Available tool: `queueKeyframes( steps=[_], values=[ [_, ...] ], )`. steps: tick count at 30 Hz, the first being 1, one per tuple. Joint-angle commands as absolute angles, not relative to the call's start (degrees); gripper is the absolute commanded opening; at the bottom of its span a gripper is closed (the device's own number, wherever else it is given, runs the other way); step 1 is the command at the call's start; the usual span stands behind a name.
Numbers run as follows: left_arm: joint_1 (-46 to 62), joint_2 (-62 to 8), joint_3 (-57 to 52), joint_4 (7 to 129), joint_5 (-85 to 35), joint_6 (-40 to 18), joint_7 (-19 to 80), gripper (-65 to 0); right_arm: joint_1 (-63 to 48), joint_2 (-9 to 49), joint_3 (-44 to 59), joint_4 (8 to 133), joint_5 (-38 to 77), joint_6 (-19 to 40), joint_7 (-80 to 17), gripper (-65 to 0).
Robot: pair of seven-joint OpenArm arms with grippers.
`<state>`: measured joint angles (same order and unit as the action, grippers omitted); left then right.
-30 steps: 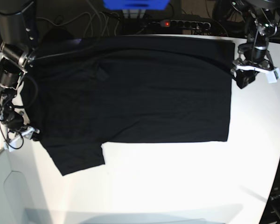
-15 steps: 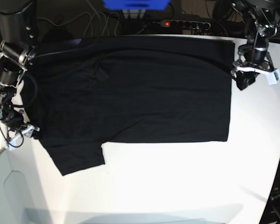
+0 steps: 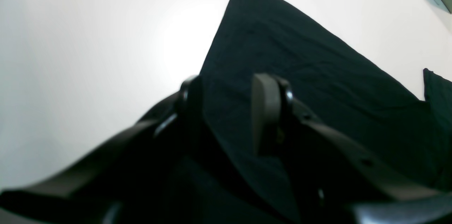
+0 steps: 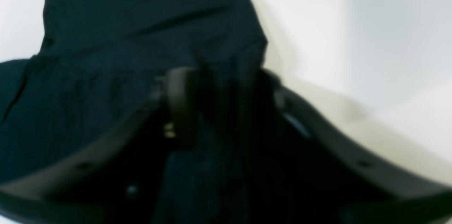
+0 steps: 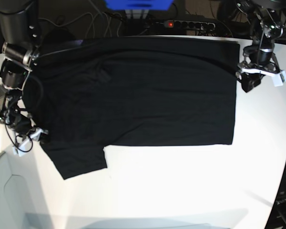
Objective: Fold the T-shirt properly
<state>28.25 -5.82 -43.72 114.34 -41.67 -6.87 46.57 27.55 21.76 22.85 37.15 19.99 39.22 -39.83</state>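
Bright overhead glare on the white table (image 5: 181, 191), blurred right wrist view, barrel-distorted base edges.

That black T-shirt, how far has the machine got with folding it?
Done: the T-shirt lies spread flat on the white table, no fold visible yet. In hand: the left gripper is empty, held above the shirt, and the right gripper has fabric between its jaws at the sleeve side; its picture is too blurred to confirm a firm grip. Left: every fold.
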Motion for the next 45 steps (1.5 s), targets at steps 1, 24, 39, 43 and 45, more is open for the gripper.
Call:
queueKeyframes(
  steps=[1, 24, 39, 43, 45],
  values=[
    [28.18, -6.37, -43.91, 115.30, -42.42, -7.25, 45.67, -42.1, 27.12, 21.67, 22.37, 36.79, 17.27, 40.00, -44.44, -46.6],
    [17.80, -6.37, -44.35, 114.86, -42.51, -7.25, 45.67, -41.6, 27.12, 21.58, 22.37, 36.79, 17.27, 40.00, -44.70, -64.9],
    [-7.43, -12.70, -44.26, 86.29, -42.51, -7.34, 58.77, -26.0, 27.21, 21.49, 22.37, 36.88, 17.19, 40.00, -44.70, -64.7],
    [-12.88, -15.96, -44.26, 74.68, -42.51, -7.34, 58.68, -26.6, 27.21, 21.49, 22.37, 36.88, 17.19, 40.00, -44.70, -64.7],
    [-15.34, -17.10, -44.09, 68.70, -42.51, -7.34, 58.51, -26.5, 27.21, 21.49, 22.37, 36.88, 17.19, 40.00, -44.70, -64.7]
  ],
)
